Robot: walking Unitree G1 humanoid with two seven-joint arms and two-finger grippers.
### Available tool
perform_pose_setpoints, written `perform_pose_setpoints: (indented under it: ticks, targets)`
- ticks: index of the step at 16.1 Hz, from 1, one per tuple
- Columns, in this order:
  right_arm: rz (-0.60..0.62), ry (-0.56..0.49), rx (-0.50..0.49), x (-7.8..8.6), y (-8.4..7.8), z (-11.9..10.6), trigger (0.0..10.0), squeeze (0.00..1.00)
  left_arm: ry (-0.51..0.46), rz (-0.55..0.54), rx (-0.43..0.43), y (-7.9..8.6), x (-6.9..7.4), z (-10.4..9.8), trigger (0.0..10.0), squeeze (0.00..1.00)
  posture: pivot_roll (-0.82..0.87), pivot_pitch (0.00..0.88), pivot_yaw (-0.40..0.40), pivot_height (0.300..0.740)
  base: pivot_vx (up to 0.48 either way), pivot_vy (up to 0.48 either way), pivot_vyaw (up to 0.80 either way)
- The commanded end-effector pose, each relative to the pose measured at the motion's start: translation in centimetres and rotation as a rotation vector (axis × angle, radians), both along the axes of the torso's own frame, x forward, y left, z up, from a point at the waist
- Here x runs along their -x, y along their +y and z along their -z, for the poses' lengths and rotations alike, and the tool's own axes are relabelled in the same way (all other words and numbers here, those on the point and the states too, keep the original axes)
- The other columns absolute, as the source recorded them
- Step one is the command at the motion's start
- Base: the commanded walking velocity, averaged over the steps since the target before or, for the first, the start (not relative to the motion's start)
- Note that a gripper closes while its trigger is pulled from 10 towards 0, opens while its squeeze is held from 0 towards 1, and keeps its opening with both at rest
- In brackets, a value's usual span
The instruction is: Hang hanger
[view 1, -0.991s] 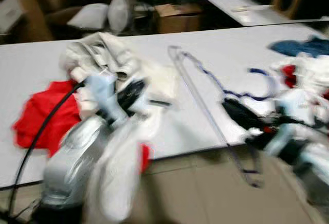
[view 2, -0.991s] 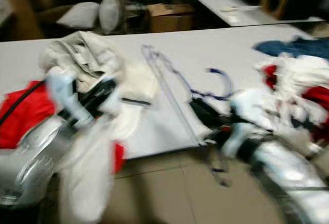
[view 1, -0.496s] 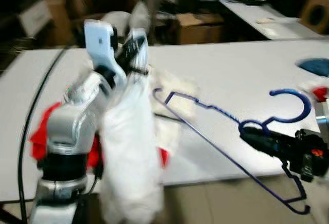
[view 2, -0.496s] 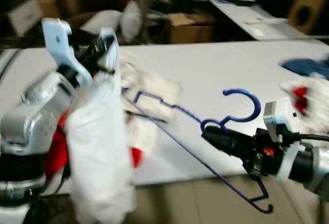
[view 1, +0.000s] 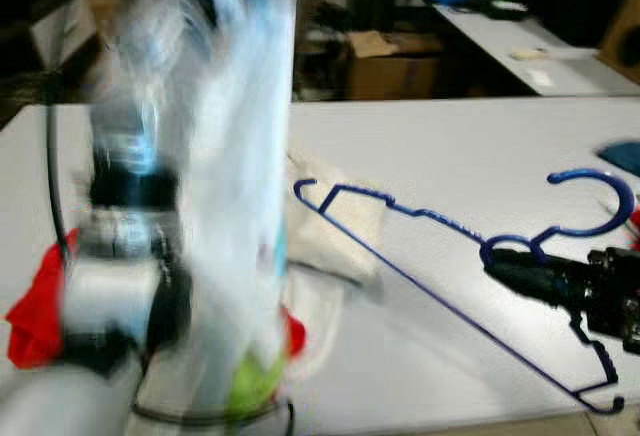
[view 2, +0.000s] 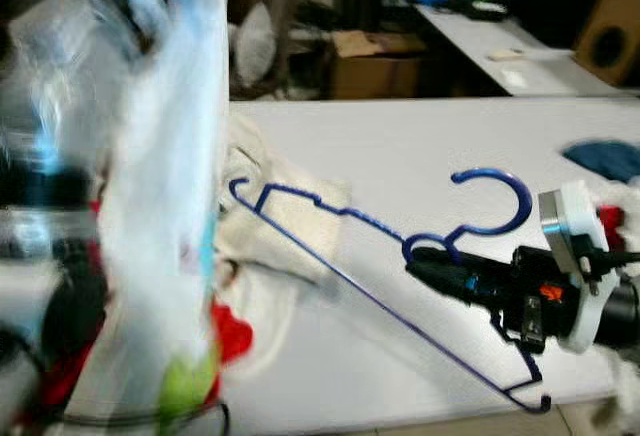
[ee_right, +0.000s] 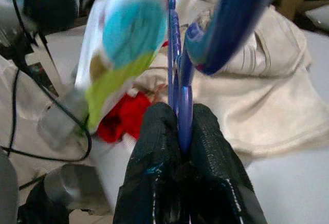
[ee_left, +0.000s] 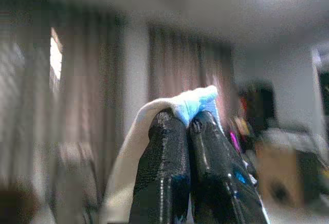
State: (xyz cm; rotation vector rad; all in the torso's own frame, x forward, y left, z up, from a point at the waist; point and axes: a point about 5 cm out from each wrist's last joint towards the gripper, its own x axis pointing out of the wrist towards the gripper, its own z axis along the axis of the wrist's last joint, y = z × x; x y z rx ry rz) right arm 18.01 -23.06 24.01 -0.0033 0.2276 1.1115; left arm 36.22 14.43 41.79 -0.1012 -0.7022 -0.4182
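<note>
A blue wire hanger hovers tilted over the white table. My right gripper is shut on its neck just below the hook, which the right wrist view confirms with the hanger pinched between the black fingers. My left arm is raised high at the left, blurred. From it hangs a white garment with a blue and green print. In the left wrist view my left gripper is shut on a fold of the garment.
A cream cloth lies on the table under the hanger's far end. A red cloth lies at the left and a blue one at the right edge. A cardboard box and another table stand behind.
My left arm has lifted the white garment higher, so it now hangs in front of the view. The right gripper has turned the hanger and moved it further in over the table. The camera has shifted slightly.
</note>
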Motion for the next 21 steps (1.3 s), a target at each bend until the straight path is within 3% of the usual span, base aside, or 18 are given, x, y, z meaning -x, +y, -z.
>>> perform_pose_setpoints:
  ticks: [1, 2, 3, 5, 6, 7, 8, 9, 10, 11, 13, 14, 15, 16, 18, 19, 21]
  targets:
    - [-0.001, -0.017, 0.015, -0.1, 0.0, -0.1, 10.0, 0.0, -0.068, -0.057, 0.075, 2.1, 0.4, -1.5, 10.0, 0.0, -0.01, 0.0, -0.019, 0.74, 0.322, 0.0, 0.0]
    - [0.066, -0.054, 0.023, -0.7, -0.5, -0.1, 10.0, 0.0, -0.214, -0.089, 0.138, 3.5, 1.8, -6.0, 10.0, 0.0, -0.01, 0.0, -0.007, 0.74, 0.0, 0.0, 0.0]
    - [0.088, -0.067, 0.021, -0.9, -0.5, -0.2, 10.0, 0.0, -0.225, -0.091, 0.126, 3.6, 1.8, -6.3, 10.0, 0.0, -0.01, 0.0, 0.001, 0.74, 0.0, 0.0, 0.0]
    - [0.118, -0.081, 0.015, -0.8, -0.4, -0.1, 10.0, 0.0, -0.065, -0.09, 0.019, 3.2, -0.2, -1.1, 10.0, 0.0, -0.02, 0.0, 0.021, 0.74, 0.0, 0.0, 0.0]
    - [0.124, -0.079, 0.013, -0.7, -0.4, 0.0, 10.0, 0.0, 0.033, -0.077, -0.08, 2.7, -0.8, 2.6, 10.0, 0.0, -0.02, 0.0, 0.024, 0.74, 0.0, 0.0, 0.0]
    - [0.127, -0.077, 0.011, -0.5, -0.3, 0.1, 10.0, 0.0, 0.091, -0.061, -0.146, 2.3, -1.2, 5.1, 10.0, 0.0, -0.02, 0.0, 0.025, 0.74, 0.0, 0.0, 0.0]
    - [0.136, -0.076, 0.008, -0.4, -0.4, 0.2, 10.0, 0.0, 0.198, -0.027, -0.314, 2.0, -0.9, 9.9, 10.0, 0.0, -0.02, 0.0, 0.025, 0.74, 0.0, 0.0, 0.0]
    - [0.144, -0.073, 0.004, -0.2, -0.4, 0.3, 10.0, 0.0, 0.306, 0.021, -0.464, 2.0, 0.2, 14.3, 10.0, 0.0, -0.02, 0.0, 0.025, 0.74, 0.0, 0.0, 0.0]
    - [0.154, -0.064, -0.004, 0.0, -0.4, 0.6, 10.0, 0.0, 0.454, 0.162, -0.575, 2.0, 3.5, 19.2, 10.0, 0.0, -0.01, 0.0, 0.02, 0.74, 0.0, 0.0, 0.0]
    - [0.154, -0.057, -0.009, 0.0, -0.3, 0.7, 10.0, 0.0, 0.485, 0.293, -0.569, 2.1, 5.8, 19.5, 10.0, 0.0, -0.01, 0.0, 0.015, 0.74, 0.0, 0.0, 0.0]
    - [0.148, -0.05, -0.016, -0.2, 0.0, 1.0, 10.0, 0.0, 0.5, 0.459, -0.566, 2.6, 8.2, 19.0, 10.0, 0.0, 0.0, 0.0, 0.009, 0.74, 0.0, 0.0, 0.0]
    - [0.143, -0.046, -0.013, -0.4, 0.2, 1.2, 10.0, 0.0, 0.541, 0.539, -0.625, 3.0, 9.4, 19.6, 10.0, 1.0, 0.01, 0.0, 0.006, 0.74, 0.0, 0.0, 0.0]
    - [0.138, -0.043, -0.011, -0.5, 0.3, 1.3, 10.0, 0.0, 0.575, 0.575, -0.664, 3.1, 10.0, 20.1, 10.0, 1.0, 0.01, 0.0, 0.006, 0.74, 0.0, 0.0, 0.0]
    - [0.13, -0.038, -0.012, -0.5, 0.6, 1.5, 10.0, 0.0, 0.652, 0.621, -0.78, 3.7, 11.3, 21.7, 10.0, 1.0, 0.01, 0.0, 0.013, 0.74, 0.0, 0.0, 0.0]
    - [0.132, -0.038, -0.007, -0.6, 0.7, 1.5, 10.0, 0.0, 0.79, 0.66, -0.893, 4.4, 13.2, 23.3, 10.0, 1.0, 0.01, 0.0, 0.015, 0.74, 0.0, 0.0, 0.0]
    - [0.139, -0.037, 0.006, -0.7, 0.6, 1.5, 10.0, 0.0, 0.821, 0.673, -0.893, 4.5, 13.6, 23.4, 10.0, 1.0, 0.01, 0.0, 0.017, 0.74, 0.0, 0.0, 0.0]
    - [0.176, -0.021, 0.06, -0.7, 0.0, 1.9, 10.0, 0.0, 0.791, 0.675, -0.83, 4.4, 13.4, 22.4, 10.0, 1.0, 0.0, 0.0, 0.021, 0.74, 0.0, 0.0, 0.0]
